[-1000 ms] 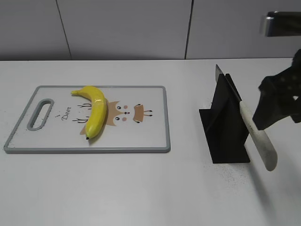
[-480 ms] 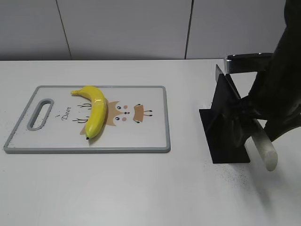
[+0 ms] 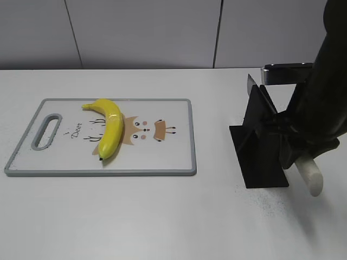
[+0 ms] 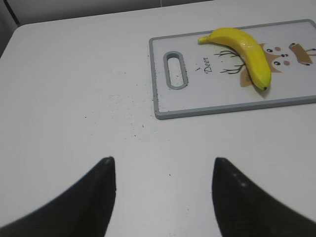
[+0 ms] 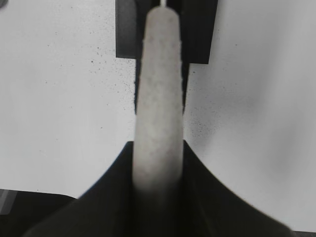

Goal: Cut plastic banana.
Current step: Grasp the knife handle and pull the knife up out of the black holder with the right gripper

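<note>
Yellow plastic banana [image 3: 110, 127], dark tip frontward

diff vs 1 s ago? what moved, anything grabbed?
The right gripper came in from the right edge, down onto the knife handle in the black stand, and now has its fingers on either side of the handle. The knife still sits in the stand. The banana, cutting board and left gripper show no change.
</note>
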You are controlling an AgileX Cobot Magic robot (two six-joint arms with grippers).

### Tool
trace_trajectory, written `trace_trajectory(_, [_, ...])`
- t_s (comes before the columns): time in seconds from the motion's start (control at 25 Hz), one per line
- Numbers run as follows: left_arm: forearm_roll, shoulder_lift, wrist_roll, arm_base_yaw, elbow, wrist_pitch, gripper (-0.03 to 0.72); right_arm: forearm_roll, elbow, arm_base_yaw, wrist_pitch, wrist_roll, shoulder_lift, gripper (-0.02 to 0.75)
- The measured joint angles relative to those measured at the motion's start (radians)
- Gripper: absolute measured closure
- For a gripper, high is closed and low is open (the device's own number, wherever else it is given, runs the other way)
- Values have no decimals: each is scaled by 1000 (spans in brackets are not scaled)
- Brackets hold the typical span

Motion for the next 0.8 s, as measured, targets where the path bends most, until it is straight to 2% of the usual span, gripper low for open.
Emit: trace_trajectory(0.8, [0,0,0,0,0,0,98,-8,-3,0,43,53,-61,578])
